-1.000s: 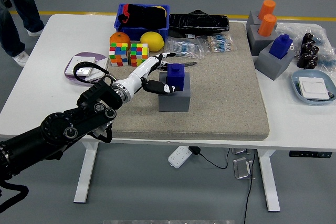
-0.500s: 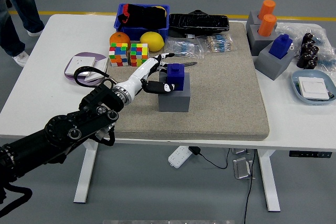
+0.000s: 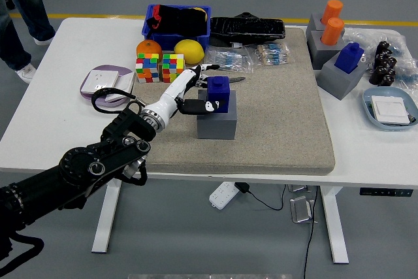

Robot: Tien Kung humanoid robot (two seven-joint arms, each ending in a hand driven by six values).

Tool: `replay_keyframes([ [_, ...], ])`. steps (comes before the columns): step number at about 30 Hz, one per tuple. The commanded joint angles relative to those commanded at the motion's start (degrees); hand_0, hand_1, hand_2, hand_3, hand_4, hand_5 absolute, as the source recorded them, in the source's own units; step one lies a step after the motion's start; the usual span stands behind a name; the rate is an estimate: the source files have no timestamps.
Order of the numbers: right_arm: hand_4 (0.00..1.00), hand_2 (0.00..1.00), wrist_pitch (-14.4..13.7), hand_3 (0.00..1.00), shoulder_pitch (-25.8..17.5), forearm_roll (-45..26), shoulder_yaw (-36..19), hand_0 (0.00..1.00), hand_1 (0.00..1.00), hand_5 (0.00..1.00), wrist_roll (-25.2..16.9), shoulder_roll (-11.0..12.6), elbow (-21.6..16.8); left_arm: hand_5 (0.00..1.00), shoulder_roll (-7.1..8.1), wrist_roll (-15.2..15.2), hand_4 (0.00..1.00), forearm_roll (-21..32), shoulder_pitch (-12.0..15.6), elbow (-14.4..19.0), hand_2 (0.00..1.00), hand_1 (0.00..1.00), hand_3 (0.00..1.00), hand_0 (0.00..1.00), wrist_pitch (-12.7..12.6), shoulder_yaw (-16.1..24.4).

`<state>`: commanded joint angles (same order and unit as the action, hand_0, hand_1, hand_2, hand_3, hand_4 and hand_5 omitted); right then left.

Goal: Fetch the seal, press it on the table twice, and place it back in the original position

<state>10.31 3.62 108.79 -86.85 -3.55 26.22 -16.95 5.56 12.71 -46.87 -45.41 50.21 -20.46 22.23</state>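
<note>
Left black-and-white robot hand (image 3: 196, 91) reaching in from the left, fingers wrapped around the boxy blue plastic seal (image 3: 218, 94), seal upright, long axis vertical, seated atop the matte grey block holder (image 3: 216, 124), on the coarse beige felt mat (image 3: 281, 122).

A deep blue block-shaped seal (image 3: 218, 94) sits on a plain grey square base (image 3: 217, 123). The white-shelled left hand (image 3: 190, 89) has black fingertips. Under them lies a speckled beige felt mat (image 3: 274, 129) on the white worktop (image 3: 52, 96). Two chequered multicolour puzzle cubes (image 3: 160, 68) show red, green and yellow.
</note>
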Motion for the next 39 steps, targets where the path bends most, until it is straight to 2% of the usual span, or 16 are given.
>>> replay_keyframes([
  [1, 0.794, 0.686, -0.01, 0.650, -0.01, -0.02, 0.00, 0.804, 0.700, 0.476, -0.01, 0.00, -0.01, 0.002, -0.13, 0.39, 0.658, 0.29, 0.05, -0.24, 0.430, 0.515, 0.751, 0.830, -0.26, -0.05],
  [8, 0.794, 0.688, -0.08, 0.650, -0.04, -0.06, 0.06, 0.808, 0.700, 0.476, -0.06, -0.06, -0.02, 0.002, -0.77, 2.21, 0.644, 1.73, 0.28, -1.68, 0.416, 0.503, 0.730, 0.819, -1.23, -0.45],
  [14, 0.795, 0.687, -0.16, 0.650, -0.23, -0.01, -0.16, 0.808, 0.700, 0.475, -0.10, -0.13, 0.01, 0.002, -0.70, 3.76, 0.650, 2.29, 0.60, -1.95, 0.410, 0.505, 0.722, 0.823, -1.88, -0.02],
  [19, 0.795, 0.688, -0.13, 0.651, -0.35, -0.03, -0.37, 0.808, 0.699, 0.474, -0.08, -0.20, -0.02, 0.002, 0.20, 4.28, 0.647, 1.68, 0.69, -1.22, 0.410, 0.513, 0.715, 0.821, -2.17, 2.04],
  [26, 0.796, 0.688, -0.14, 0.650, -0.63, 0.14, -1.15, 0.808, 0.699, 0.473, -0.07, -0.34, 0.02, 0.002, 2.59, 5.37, 0.640, 0.95, 0.82, -0.69, 0.410, 0.517, 0.708, 0.819, -2.94, 6.13],
  [32, 0.795, 0.688, -0.10, 0.650, -0.67, 0.01, -1.30, 0.808, 0.699, 0.473, -0.09, -0.52, -0.02, 0.002, 4.50, 6.97, 0.634, 3.71, 1.14, -4.61, 0.411, 0.517, 0.705, 0.818, -3.65, 6.33],
  [39, 0.796, 0.688, -0.14, 0.650, -0.89, 0.02, -1.41, 0.808, 0.699, 0.472, -0.13, -0.75, -0.03, 0.002, 4.62, 10.17, 0.636, 6.50, 2.31, -9.79, 0.410, 0.517, 0.700, 0.818, -6.27, 4.62],
])
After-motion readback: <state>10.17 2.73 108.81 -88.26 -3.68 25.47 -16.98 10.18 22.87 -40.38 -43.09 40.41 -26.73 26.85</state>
